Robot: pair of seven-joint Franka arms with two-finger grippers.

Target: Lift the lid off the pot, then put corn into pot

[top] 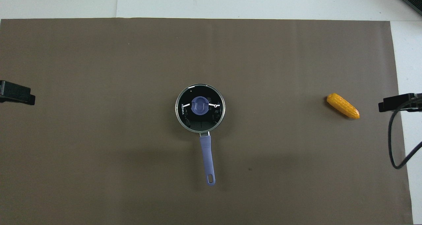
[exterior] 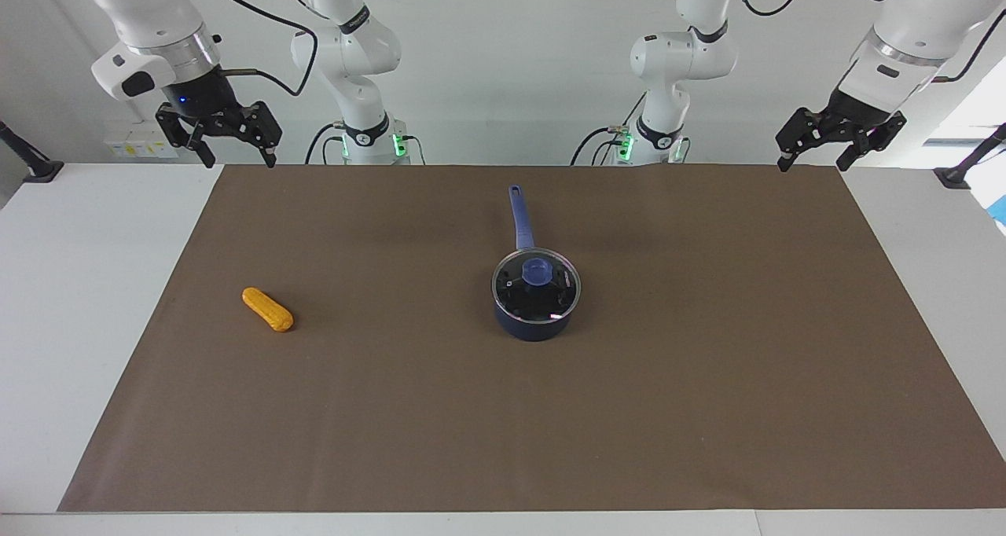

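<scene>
While both arms wait raised at the mat's sides, we read the scene so:
Mat (exterior: 707,379): brown, covering most of the table.
Pot (exterior: 534,325): mid-mat, handle pointing toward the robots.
Lid (exterior: 535,284): seated on the pot, blue knob up.
Right gripper (exterior: 240,157): over the mat's right side, its 2 fingers spread, holding nothing.
Left gripper (exterior: 813,159): over the mat's left side, spread, empty.
Corn (exterior: 267,310): lying on the mat toward the right arm's end, well apart from the pot.
</scene>
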